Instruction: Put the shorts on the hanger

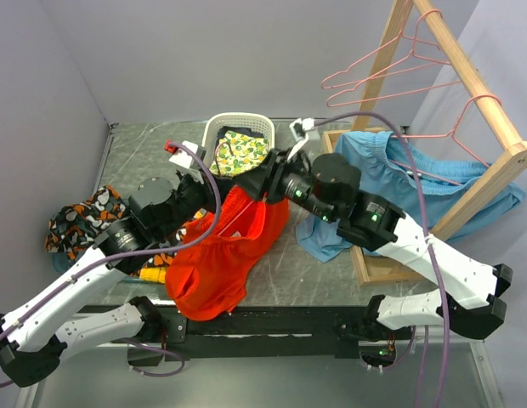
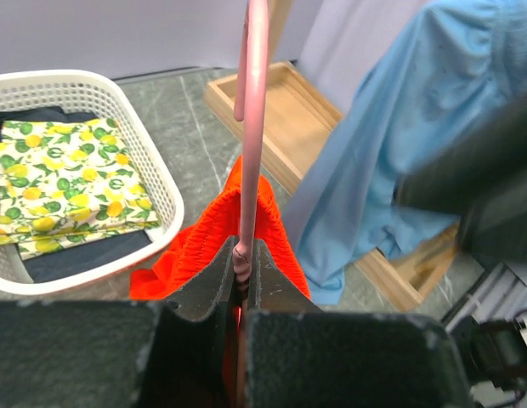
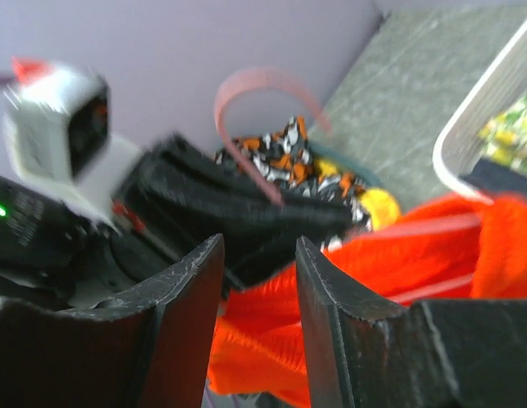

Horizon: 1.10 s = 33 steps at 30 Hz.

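Observation:
The red-orange shorts (image 1: 219, 259) hang bunched between the two arms, with their gathered waistband (image 2: 276, 223) up around a pink hanger (image 2: 252, 110). My left gripper (image 2: 244, 247) is shut on the hanger's neck just below the hook, which rises straight up in the left wrist view. My right gripper (image 3: 259, 242) reaches in from the right (image 1: 253, 183). Its jaws are open and the orange fabric (image 3: 416, 246) shows in the gap just beyond the tips, not pinched. The hanger's hook (image 3: 255, 83) appears blurred above the left gripper's black body (image 3: 238, 221).
A white basket (image 1: 211, 134) holding lemon-print cloth stands at the back. Light blue shorts (image 1: 399, 166) hang on the wooden rack (image 1: 476, 76) at right, where two more pink hangers (image 1: 391, 64) hang. An orange-black-white patterned cloth (image 1: 81, 221) lies at the left.

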Each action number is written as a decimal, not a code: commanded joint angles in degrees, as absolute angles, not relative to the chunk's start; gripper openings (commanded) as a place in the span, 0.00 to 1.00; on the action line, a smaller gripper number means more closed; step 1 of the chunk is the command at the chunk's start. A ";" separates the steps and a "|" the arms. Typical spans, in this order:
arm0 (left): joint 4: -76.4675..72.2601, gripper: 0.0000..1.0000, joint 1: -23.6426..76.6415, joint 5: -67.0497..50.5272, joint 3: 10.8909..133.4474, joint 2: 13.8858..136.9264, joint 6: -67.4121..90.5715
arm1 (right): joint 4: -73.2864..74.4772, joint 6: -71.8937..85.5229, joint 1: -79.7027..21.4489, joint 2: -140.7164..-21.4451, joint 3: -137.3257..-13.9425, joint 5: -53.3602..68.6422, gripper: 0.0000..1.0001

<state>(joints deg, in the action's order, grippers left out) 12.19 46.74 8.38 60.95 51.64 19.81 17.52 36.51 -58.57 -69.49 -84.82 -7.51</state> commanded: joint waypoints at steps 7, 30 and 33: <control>3.96 0.01 46.76 18.19 68.99 55.54 22.76 | 10.21 43.32 -71.71 -61.53 -72.08 -15.12 0.51; -1.40 0.01 56.07 31.64 80.95 67.94 17.75 | -3.52 42.18 -74.53 -69.26 -69.44 -19.34 0.81; -3.16 0.01 56.69 32.60 80.77 68.73 17.84 | -5.09 44.11 -73.30 -68.91 -67.68 -16.02 0.73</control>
<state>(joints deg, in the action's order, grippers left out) 5.91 55.70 28.58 77.19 68.66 18.50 1.56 42.41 -74.61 -69.38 -69.69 -18.81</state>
